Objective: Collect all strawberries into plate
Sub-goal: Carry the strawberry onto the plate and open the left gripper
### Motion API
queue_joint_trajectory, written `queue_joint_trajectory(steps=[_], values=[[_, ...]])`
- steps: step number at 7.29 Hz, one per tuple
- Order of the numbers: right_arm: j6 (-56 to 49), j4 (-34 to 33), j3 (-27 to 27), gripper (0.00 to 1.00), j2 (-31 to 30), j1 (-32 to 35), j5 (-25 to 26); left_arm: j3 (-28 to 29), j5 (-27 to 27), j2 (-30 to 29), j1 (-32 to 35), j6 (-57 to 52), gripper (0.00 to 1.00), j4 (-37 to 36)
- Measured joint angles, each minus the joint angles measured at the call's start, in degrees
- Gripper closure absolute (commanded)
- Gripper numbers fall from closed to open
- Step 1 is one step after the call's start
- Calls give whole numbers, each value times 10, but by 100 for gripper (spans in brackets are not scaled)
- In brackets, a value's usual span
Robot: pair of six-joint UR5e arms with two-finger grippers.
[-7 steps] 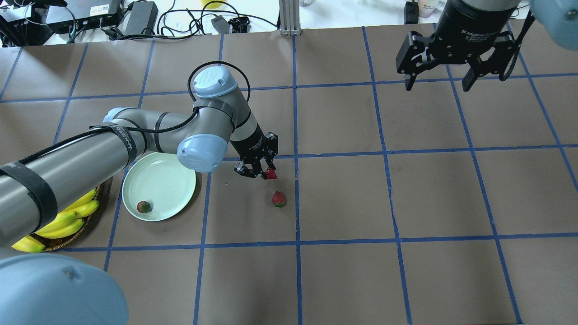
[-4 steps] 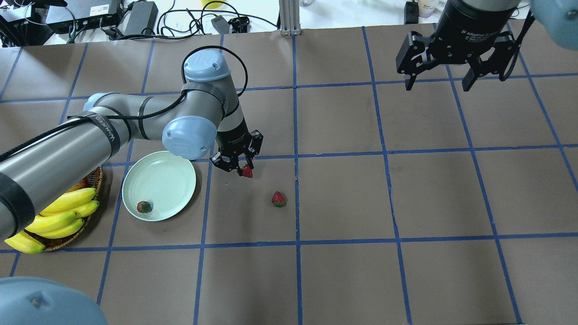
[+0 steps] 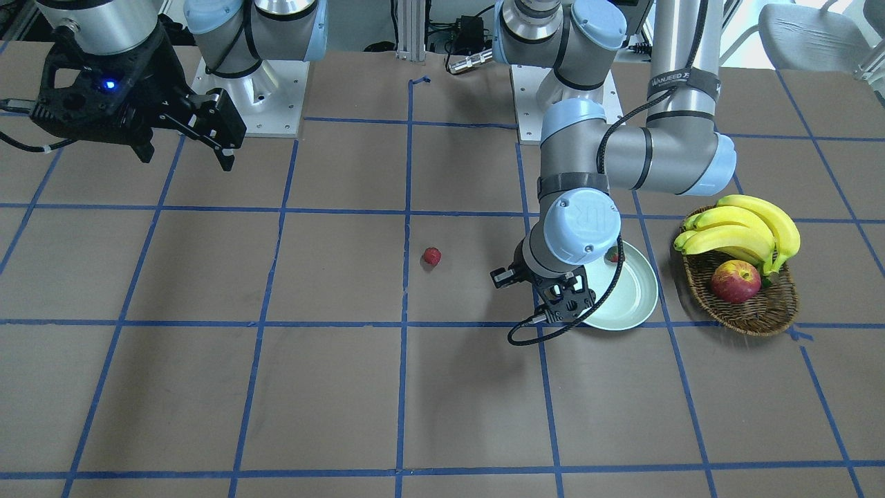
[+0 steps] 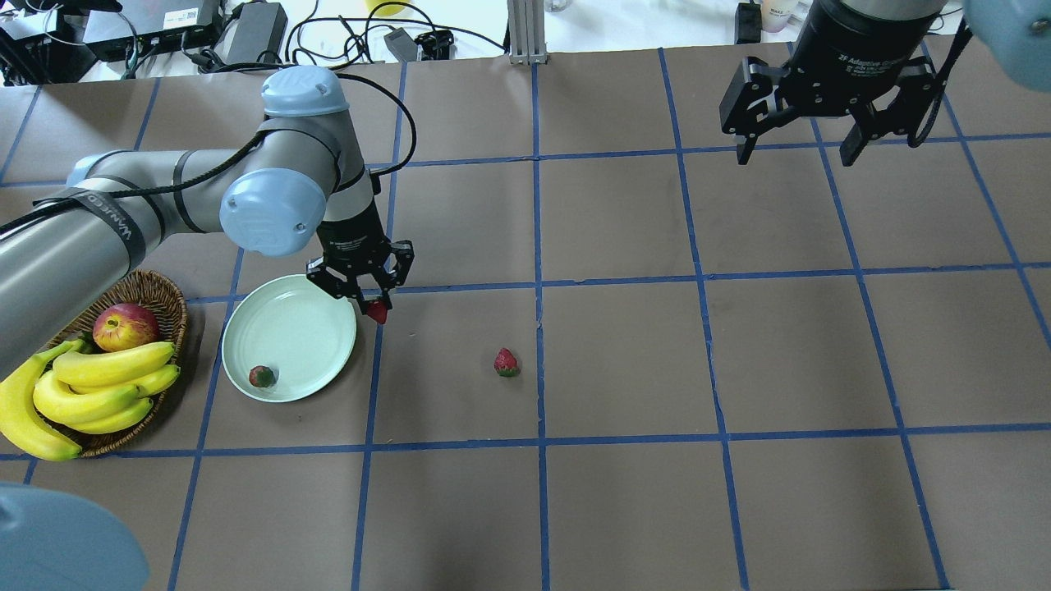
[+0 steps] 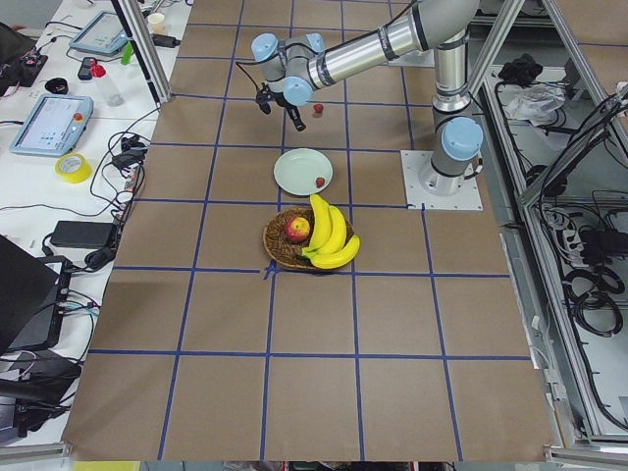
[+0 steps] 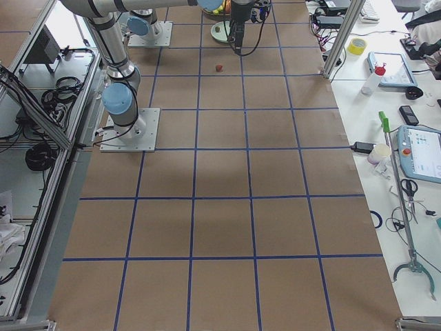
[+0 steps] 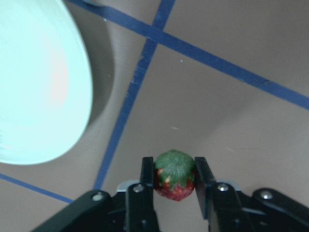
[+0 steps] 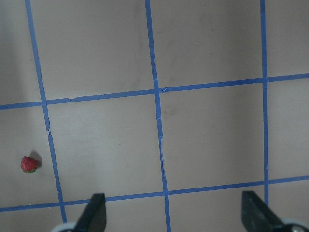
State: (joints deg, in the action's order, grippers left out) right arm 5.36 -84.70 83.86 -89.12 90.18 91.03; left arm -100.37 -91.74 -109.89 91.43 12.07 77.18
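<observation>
Pinching a strawberry (image 7: 175, 176) firmly in the left gripper (image 4: 370, 308), with one finger pressed to each side and the green cap turned up toward the wrist camera. Holding it clear of the brown paper (image 4: 624, 353), right over a blue tape line (image 4: 374, 361), just beside the pale green plate (image 4: 287, 324) on the side nearest the table's middle. Beside the rim there, not over the plate.

Counting a second strawberry (image 4: 262, 376) already inside that plate, more green than red, tucked down by the rim on the robot's side. Spotting a third strawberry (image 4: 507, 362) out on the paper, lying alone close to another tape line, well apart from the plate and from both grippers.

Over to the right gripper (image 4: 796, 152) now, hanging high at the far right of the overhead view. Fingers spread wide, gripping nothing at all. Looking straight down on bare paper and tape through its wrist camera, with that third strawberry caught small at the left edge.

Rounding off on the robot's left with a wicker basket (image 4: 164, 295) near the plate, apart from it by a narrow gap. Loaded with a bunch of bananas (image 4: 107, 386) and a red-yellow apple (image 4: 126, 326).
</observation>
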Motion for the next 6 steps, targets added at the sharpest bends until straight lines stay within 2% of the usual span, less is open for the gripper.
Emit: queue_joint_trajectory(steps=[2, 4, 5, 6], values=[[0, 0, 0, 0, 0, 0, 0, -8, -54, 22, -41, -135, 100, 23], [0, 0, 1, 0, 0, 0, 0, -25, -87, 35, -67, -203, 100, 34], [0, 0, 1, 0, 0, 0, 0, -39, -91, 37, -75, -214, 85, 34], [0, 0, 1, 0, 0, 0, 0, -48, -92, 38, -80, -217, 85, 34]])
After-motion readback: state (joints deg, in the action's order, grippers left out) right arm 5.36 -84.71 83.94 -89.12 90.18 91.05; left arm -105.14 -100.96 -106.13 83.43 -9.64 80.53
